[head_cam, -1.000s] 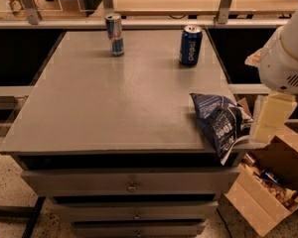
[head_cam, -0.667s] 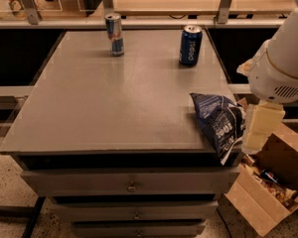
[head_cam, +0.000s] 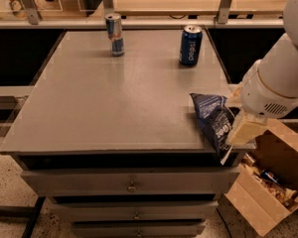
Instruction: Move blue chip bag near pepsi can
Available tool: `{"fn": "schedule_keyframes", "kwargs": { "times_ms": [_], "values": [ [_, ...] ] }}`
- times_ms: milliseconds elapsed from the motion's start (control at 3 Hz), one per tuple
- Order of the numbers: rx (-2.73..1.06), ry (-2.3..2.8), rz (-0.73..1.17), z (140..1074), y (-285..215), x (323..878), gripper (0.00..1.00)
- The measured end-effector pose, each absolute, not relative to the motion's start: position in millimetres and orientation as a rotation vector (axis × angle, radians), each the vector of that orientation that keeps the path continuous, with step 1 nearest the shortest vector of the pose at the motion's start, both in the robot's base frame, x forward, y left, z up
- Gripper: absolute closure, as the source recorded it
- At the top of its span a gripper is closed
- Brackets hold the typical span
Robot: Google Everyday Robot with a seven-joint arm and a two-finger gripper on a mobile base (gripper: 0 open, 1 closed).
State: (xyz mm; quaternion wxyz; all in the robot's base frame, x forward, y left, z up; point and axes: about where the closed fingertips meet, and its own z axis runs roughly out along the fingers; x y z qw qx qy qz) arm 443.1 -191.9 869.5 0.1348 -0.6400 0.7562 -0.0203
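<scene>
Jaws lower now, at right edge of blue chip bag (head_cam: 212, 118); still spread, closing.

Crumpled navy blue chip bag (head_cam: 213, 119) at table (head_cam: 114, 98) front-R edge, gripper (head_cam: 244, 129) just beside; pepsi can (head_cam: 190, 45) upright back-R, well apart.

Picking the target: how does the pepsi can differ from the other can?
The pepsi can is dark blue and wider; the silver-and-blue can is slimmer. The pepsi can stands back right, the silver-and-blue can back left. Both stand upright. The end effector is at the blue chip bag.
</scene>
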Motion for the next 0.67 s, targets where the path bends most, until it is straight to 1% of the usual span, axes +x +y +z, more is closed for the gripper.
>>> {"fn": "schedule_keyframes", "kwargs": {
  "times_ms": [333, 667],
  "values": [
    [-1.834, 2.193, -0.001, 868.0, -192.0, 440.6, 0.64],
    [-1.833, 2.191, -0.005, 869.7, -191.4, 439.8, 0.88]
  ]
}}
